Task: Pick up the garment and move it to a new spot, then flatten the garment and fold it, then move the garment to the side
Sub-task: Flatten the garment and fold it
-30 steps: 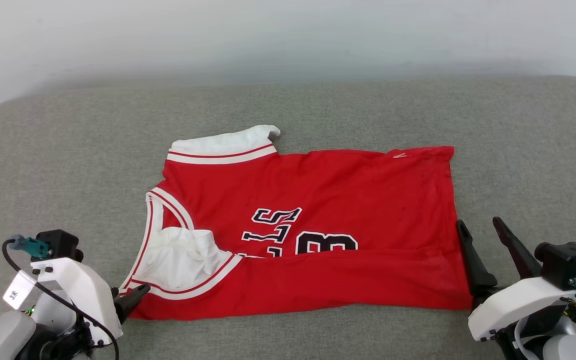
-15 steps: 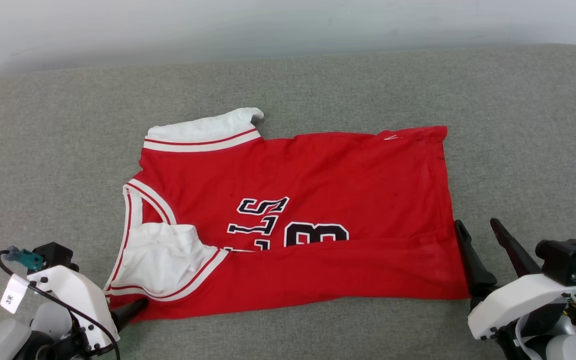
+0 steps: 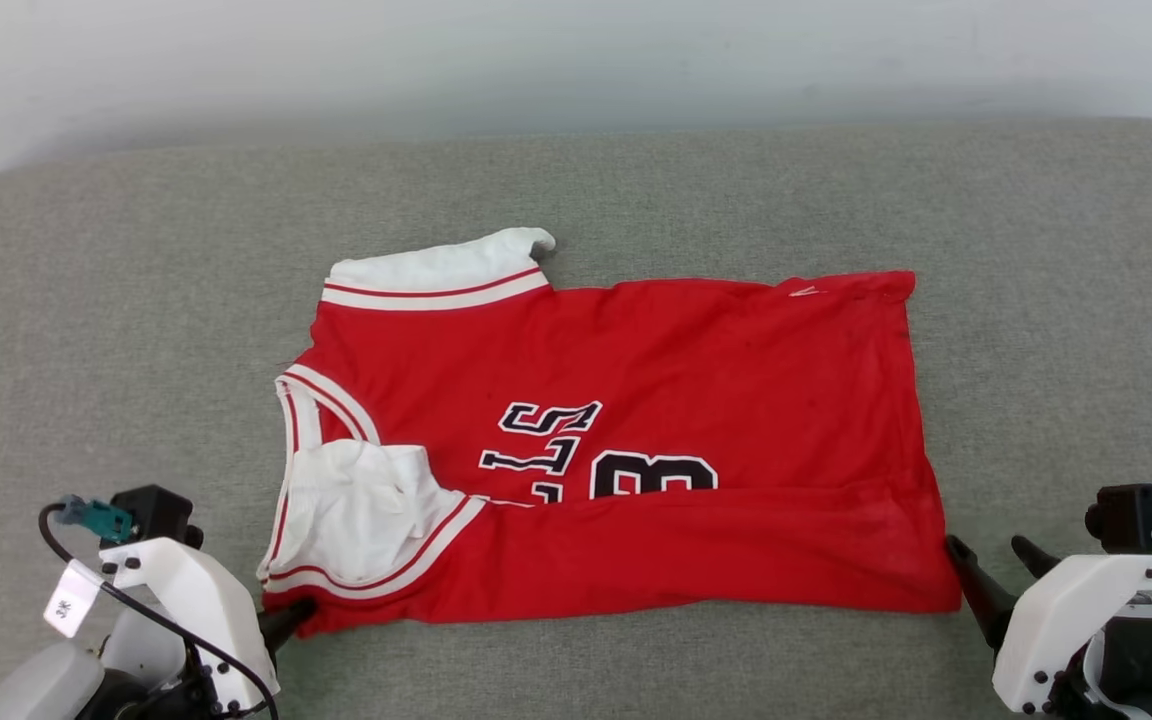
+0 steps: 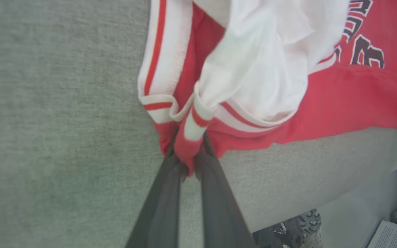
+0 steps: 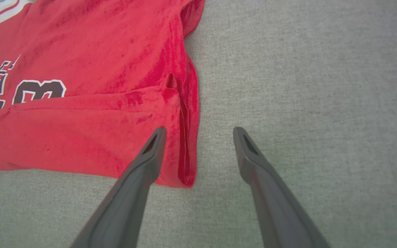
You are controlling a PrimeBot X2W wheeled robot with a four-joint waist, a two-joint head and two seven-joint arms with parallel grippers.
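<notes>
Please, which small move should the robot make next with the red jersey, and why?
Probably close the right gripper. The left gripper is shut on the striped near-left corner of the jersey, while the right fingers stand open astride the near-right hem corner, one over cloth, one over the grey cushion. Both grips seem needed to lift it evenly.

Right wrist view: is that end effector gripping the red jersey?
No, the fingers of the right end effector stand wide apart, one over the jersey, the other over the grey cushion.
</notes>
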